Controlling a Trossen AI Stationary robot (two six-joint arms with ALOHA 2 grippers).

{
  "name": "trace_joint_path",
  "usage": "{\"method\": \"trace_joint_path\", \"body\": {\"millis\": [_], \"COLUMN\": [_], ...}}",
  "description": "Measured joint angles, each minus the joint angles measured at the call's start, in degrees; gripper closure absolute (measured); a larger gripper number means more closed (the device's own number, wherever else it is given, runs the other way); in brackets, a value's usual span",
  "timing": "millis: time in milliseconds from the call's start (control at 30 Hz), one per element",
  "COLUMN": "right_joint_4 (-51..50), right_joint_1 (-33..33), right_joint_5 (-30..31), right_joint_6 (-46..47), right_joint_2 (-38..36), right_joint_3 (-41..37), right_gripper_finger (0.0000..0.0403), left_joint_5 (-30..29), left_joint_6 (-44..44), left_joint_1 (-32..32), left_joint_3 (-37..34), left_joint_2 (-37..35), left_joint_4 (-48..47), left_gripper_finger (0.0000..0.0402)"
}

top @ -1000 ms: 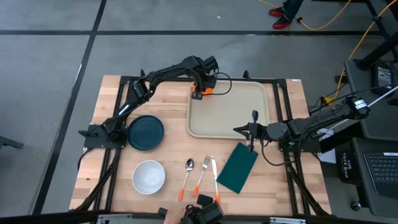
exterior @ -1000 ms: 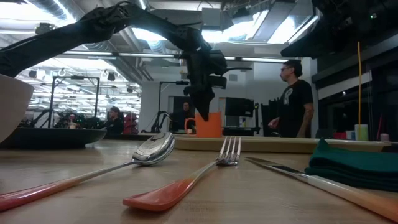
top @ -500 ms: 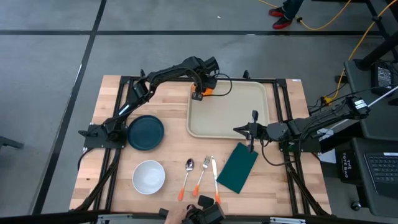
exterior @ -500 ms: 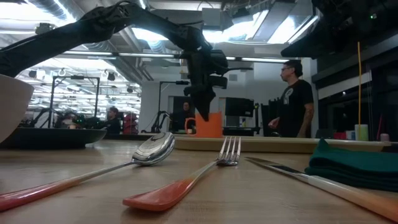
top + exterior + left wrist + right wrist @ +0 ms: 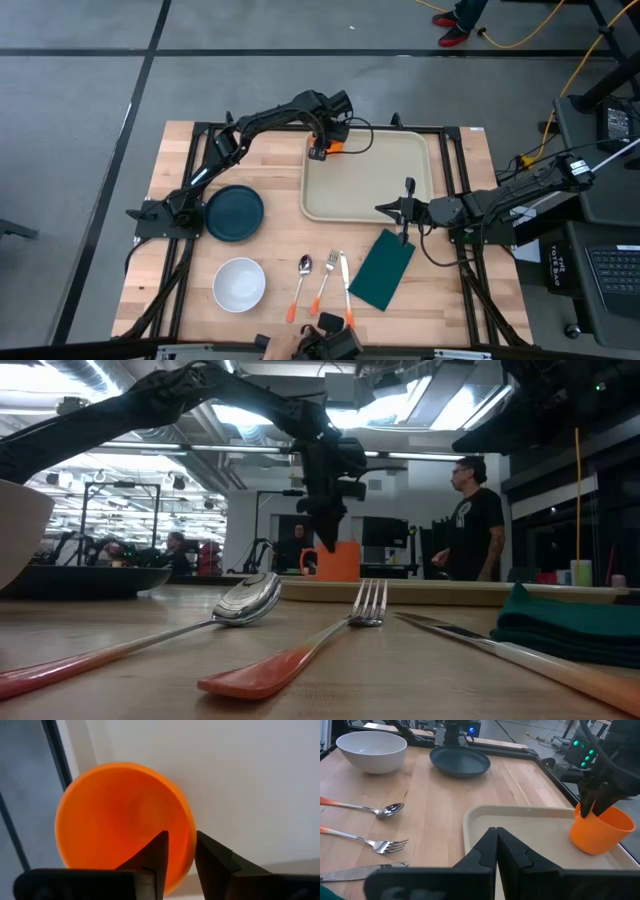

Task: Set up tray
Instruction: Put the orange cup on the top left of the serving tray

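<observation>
The beige tray (image 5: 375, 185) lies at the table's far middle. An orange cup (image 5: 336, 146) stands in its far left corner, also seen in the left wrist view (image 5: 115, 820) and the right wrist view (image 5: 600, 832). My left gripper (image 5: 181, 836) points down over the cup, open, one finger inside the rim and one outside. My right gripper (image 5: 384, 209) is shut with nothing in it and hovers over the tray's near right part. My left gripper comes from above at the cup's rim (image 5: 189, 845), which passes through the gap between its two fingers. Whether either finger touches the rim, I cannot tell. The cup rests with its bottom on the tray.
On the bare wood near the left stand a dark teal plate (image 5: 234, 213) and a white bowl (image 5: 239, 284). A spoon (image 5: 301, 278), fork (image 5: 324, 278) and knife (image 5: 346, 282) lie at the near middle, beside a dark green napkin (image 5: 382, 269). A person (image 5: 476, 525) stands beyond the table.
My left gripper has opened over the cup's rim without leaving its place. The cup stays on the tray's far left corner.
</observation>
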Motion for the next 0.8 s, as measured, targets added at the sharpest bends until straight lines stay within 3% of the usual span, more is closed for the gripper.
{"method": "trace_joint_path", "body": {"millis": [500, 800], "right_joint_4": [0.04, 0.04], "right_joint_1": [-0.02, 0.00], "right_joint_5": [0.02, 0.02], "right_joint_6": [-0.03, -0.17], "right_joint_2": [0.00, 0.00], "right_joint_3": [0.00, 0.00], "right_gripper_finger": [0.0391, 0.0391], "left_joint_5": [-0.45, 0.08], "left_joint_6": [0.00, -0.18], "left_joint_1": [-0.57, -1.49], "left_joint_3": [0.02, 0.02], "left_joint_2": [-0.41, -4.22], "left_joint_4": [-0.49, -0.92], "left_gripper_finger": [0.0309, 0.0306]}}
